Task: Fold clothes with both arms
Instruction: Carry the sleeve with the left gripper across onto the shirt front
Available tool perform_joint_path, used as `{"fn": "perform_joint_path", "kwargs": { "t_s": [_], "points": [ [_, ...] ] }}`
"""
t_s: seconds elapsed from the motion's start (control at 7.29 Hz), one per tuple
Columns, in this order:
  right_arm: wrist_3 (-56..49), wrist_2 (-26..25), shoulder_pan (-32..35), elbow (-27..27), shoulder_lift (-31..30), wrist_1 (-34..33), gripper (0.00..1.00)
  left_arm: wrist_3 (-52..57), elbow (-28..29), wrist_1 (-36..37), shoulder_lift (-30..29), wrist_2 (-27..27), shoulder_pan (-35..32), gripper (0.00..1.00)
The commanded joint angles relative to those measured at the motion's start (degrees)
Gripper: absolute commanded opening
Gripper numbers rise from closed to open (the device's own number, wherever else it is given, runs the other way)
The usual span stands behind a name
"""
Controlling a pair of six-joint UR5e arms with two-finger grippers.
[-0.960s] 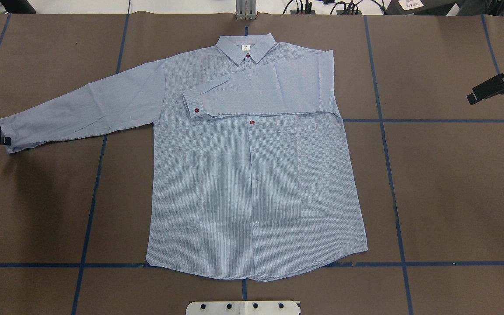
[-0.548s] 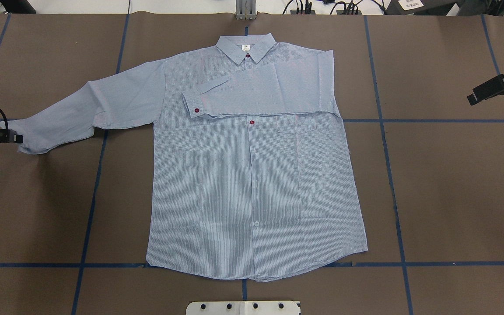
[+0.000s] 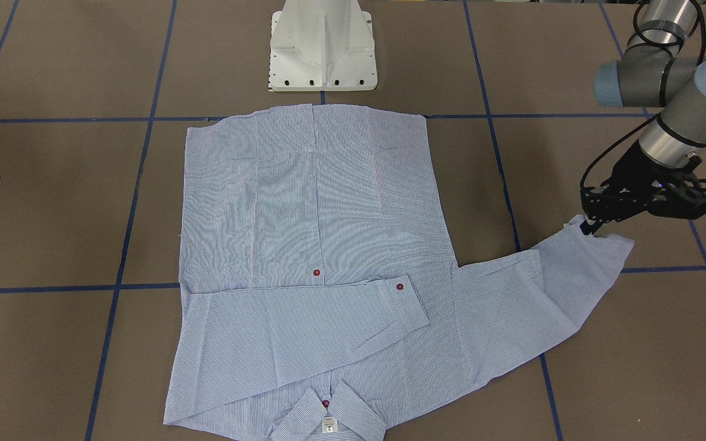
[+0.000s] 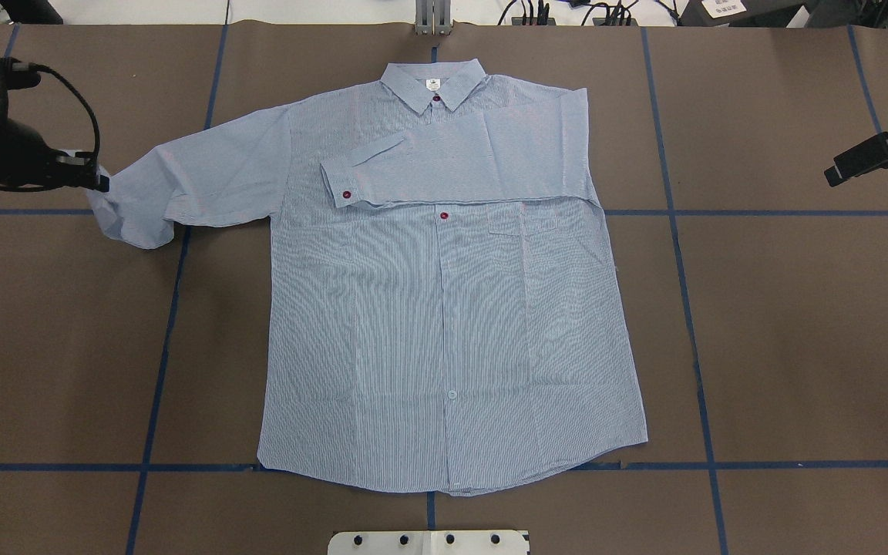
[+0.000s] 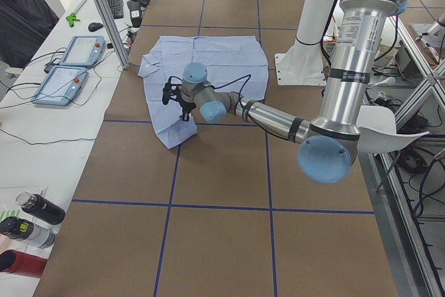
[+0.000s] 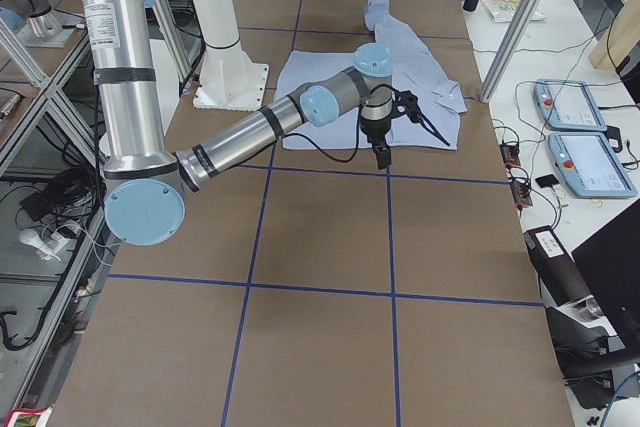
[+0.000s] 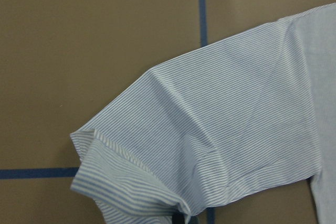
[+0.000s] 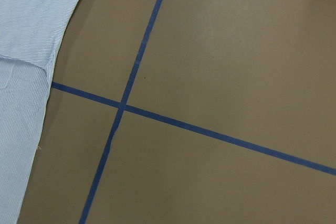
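The striped light blue shirt [image 4: 444, 308] lies flat and front up on the brown table, collar [image 4: 434, 83] at the far edge. One sleeve [image 4: 452, 166] lies folded across the chest. The other sleeve [image 4: 205, 181] is raised at its cuff [image 3: 598, 245], and my left gripper [image 4: 97, 183] is shut on that cuff, also seen in the front-facing view [image 3: 587, 228]. The left wrist view shows the hanging sleeve [image 7: 226, 108] bent over itself. My right gripper [image 4: 833, 173] hovers off to the shirt's right, clear of the cloth; I cannot tell whether it is open or shut.
The white pedestal base [image 3: 322, 49] stands at the near edge by the hem. Blue tape lines [image 8: 184, 124] cross the table. A person sits by two pendants [image 5: 69, 67] past the far edge, with bottles [image 5: 28, 220] beside them.
My left gripper has lifted the cuff and carried it toward the shirt body and the far edge, so the sleeve now bends and sags. The right arm has not moved.
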Motion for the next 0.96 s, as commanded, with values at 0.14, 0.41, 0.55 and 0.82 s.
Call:
{"fn": "perform_joint_path", "kwargs": {
  "t_s": [0.14, 0.41, 0.55, 0.82],
  "points": [
    [0.03, 0.23, -0.06, 0.01, 0.25, 0.0, 1.0, -6.35, 0.09, 19.59, -18.62, 1.14, 4.8, 0.0],
    [0.12, 0.23, -0.06, -0.17, 0.34, 0.0, 1.0, -16.61, 7.26, 20.8, -28.9, 3.6, 10.33, 0.0],
    [0.12, 0.23, -0.06, -0.17, 0.34, 0.0, 1.0, -18.75, 10.61, 20.54, -32.96, 5.09, 12.19, 0.0],
    [0.12, 0.23, -0.06, -0.17, 0.34, 0.0, 1.0, -23.5, 17.65, 20.53, -41.4, 5.1, 12.92, 0.0]
  ]
}}
